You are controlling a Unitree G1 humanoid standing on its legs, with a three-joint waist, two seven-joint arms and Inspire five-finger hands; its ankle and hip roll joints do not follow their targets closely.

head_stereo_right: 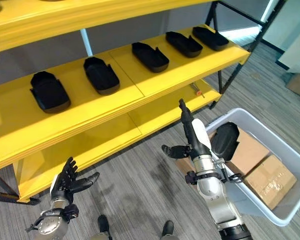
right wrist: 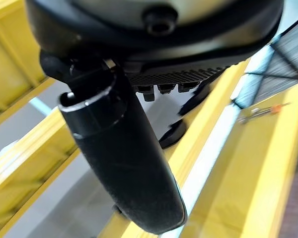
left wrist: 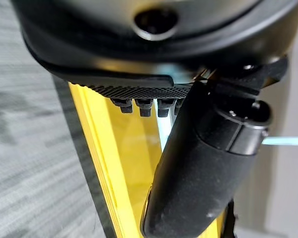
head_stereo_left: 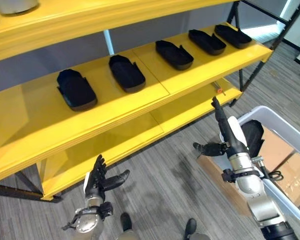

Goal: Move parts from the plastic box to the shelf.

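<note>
The right robot hand (head_stereo_right: 192,134), fingers straight and empty, hangs just beside the plastic box (head_stereo_right: 285,150), nearer than the released left robot hand (head_stereo_right: 66,184) to the upright black part (head_stereo_right: 225,141) inside.

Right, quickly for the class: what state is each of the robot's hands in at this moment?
Left hand: open, fingers spread, holding nothing.
Right hand: open, fingers straight and pointing up toward the shelf, holding nothing.

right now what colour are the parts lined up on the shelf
Black, all five parts, against the bright yellow shelf. The left eye view shows it best.
</note>
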